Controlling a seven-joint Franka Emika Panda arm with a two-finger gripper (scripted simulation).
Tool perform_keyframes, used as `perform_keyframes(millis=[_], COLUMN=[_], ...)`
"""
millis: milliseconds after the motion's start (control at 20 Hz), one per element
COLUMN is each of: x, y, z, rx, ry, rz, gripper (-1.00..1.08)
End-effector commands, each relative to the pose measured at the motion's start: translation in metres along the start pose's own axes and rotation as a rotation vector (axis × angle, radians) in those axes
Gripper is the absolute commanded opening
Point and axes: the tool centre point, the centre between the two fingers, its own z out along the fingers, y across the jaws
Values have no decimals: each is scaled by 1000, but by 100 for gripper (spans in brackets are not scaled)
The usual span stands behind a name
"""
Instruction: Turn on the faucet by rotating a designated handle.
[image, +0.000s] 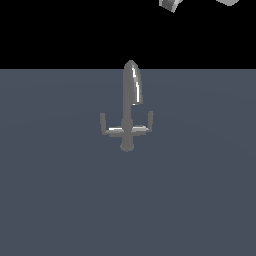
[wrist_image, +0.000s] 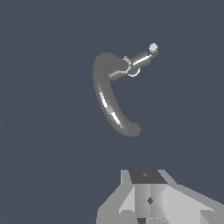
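- Gripper (wrist_image: 151, 205): its pale grey body and dark-tipped fingers show at the edge of the wrist view, with a further scrap of the arm at the top edge of the exterior view. The fingertips are in frame only in the wrist view, and I cannot tell whether the jaws are parted or closed. Nothing is seen held.
- Separation: the gripper sits high above the work surface (image: 200, 200), well apart from the faucet (image: 128, 107). No contact with any part of it is visible.
- Faucet: stands upright on its round base near the middle of the dark grey surface. The tall spout (wrist_image: 107, 98) curves over and down, its tip leaning towards the exterior view's right.
- Handle (image: 144, 125): the crossbar arm on that same side, with its upturned tip. It lies level and in line with the opposite arm (image: 108, 126), the bar running straight across the exterior view.
- In the wrist view, seen from above, one crossbar arm (wrist_image: 142, 57) sticks out beyond the spout's bend; which arm it is cannot be settled from that picture.
- Progress, as judged: the handle appears unturned, so no part of the rotation looks done. Remaining: descend, reach the handle's upturned tip, and swing it about the stem.
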Motion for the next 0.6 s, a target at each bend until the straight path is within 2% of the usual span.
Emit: perform_keyframes(millis=[0,550], x=[15,76], y=[6,28], z=[5,36], rx=[46,243], ry=[-20,-111], rz=[17,89], gripper=[-100,-100])
